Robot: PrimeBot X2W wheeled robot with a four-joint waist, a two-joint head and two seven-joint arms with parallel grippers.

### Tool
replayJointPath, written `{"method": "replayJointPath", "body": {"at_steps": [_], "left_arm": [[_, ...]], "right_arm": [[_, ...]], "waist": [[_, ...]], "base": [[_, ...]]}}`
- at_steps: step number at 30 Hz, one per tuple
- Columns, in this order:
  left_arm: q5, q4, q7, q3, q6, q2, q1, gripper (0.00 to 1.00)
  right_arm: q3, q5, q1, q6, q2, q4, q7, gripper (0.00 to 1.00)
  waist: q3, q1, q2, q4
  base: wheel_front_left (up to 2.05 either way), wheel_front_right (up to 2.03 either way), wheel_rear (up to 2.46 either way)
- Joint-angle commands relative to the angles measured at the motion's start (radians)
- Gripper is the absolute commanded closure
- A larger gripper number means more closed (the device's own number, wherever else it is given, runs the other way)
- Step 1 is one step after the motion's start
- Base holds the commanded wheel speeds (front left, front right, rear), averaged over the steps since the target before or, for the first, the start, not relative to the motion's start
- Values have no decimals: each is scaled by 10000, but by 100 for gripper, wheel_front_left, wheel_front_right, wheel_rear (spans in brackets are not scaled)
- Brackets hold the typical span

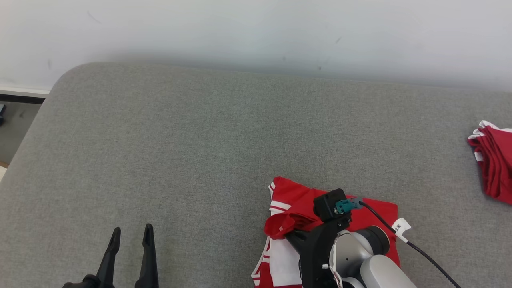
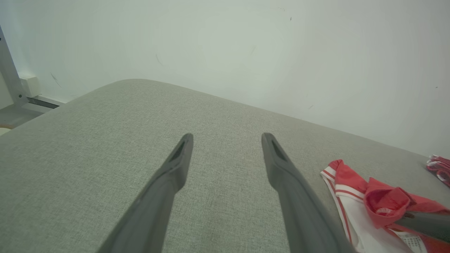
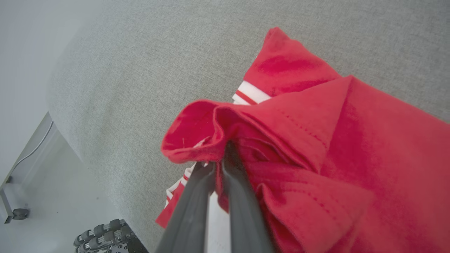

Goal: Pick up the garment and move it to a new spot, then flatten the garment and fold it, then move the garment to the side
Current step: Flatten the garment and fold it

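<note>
The garment [image 1: 294, 206] is red with white striped trim and lies partly folded on the grey padded table [image 1: 200, 152] at the lower right of the head view. My right gripper [image 1: 287, 233] is shut on a raised fold of its red cloth, with the fingertips buried in the fabric in the right wrist view [image 3: 219, 160]. The garment also shows at the lower right of the left wrist view [image 2: 372, 203]. My left gripper [image 1: 131, 236] stands open above bare table at the lower left, well to the left of the garment, with nothing between its fingers [image 2: 226, 140].
A second red and white garment [image 1: 494, 160] lies bunched at the table's right edge. A pale wall [image 1: 256, 32] runs behind the table. The table's rounded left corner drops to the floor [image 1: 16, 128]. A wheeled base [image 3: 105, 239] shows below the table edge.
</note>
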State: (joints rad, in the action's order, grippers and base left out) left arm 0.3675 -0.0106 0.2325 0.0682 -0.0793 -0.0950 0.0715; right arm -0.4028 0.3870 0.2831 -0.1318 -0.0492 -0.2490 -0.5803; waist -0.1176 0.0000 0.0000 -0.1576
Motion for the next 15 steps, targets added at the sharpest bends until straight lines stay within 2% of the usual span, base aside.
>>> {"method": "replayJointPath", "body": {"at_steps": [1,2,3,4,5,10,15], "left_arm": [[46,-2,58,-2,25,-9,7,0],[54,-6,67,-5,34,-16,-4,0],[60,-12,61,-3,39,-23,-15,0],[59,-16,65,0,44,-29,-23,0],[63,-24,73,4,48,-31,-32,0],[73,-43,97,28,66,-48,-47,0],[100,-26,120,34,82,-74,12,0]], "right_arm": [[48,4,-55,26,-17,-32,77,100],[70,-1,-52,26,-15,-37,90,100],[82,-2,-38,26,-15,-15,120,85],[80,59,-30,26,-15,38,165,13],[36,184,-47,26,-15,75,144,0],[-472,814,-205,26,-14,444,-205,0],[-800,1664,-436,26,-15,1480,-862,0]], "waist": [[-2,0,0,20],[-3,0,0,35],[-3,0,0,55],[-2,0,0,77],[1,0,0,99],[20,0,0,186],[48,0,0,276]], "base": [[0,0,0],[0,0,0],[0,0,0],[0,0,0],[0,0,0],[0,0,0],[0,0,0]]}}
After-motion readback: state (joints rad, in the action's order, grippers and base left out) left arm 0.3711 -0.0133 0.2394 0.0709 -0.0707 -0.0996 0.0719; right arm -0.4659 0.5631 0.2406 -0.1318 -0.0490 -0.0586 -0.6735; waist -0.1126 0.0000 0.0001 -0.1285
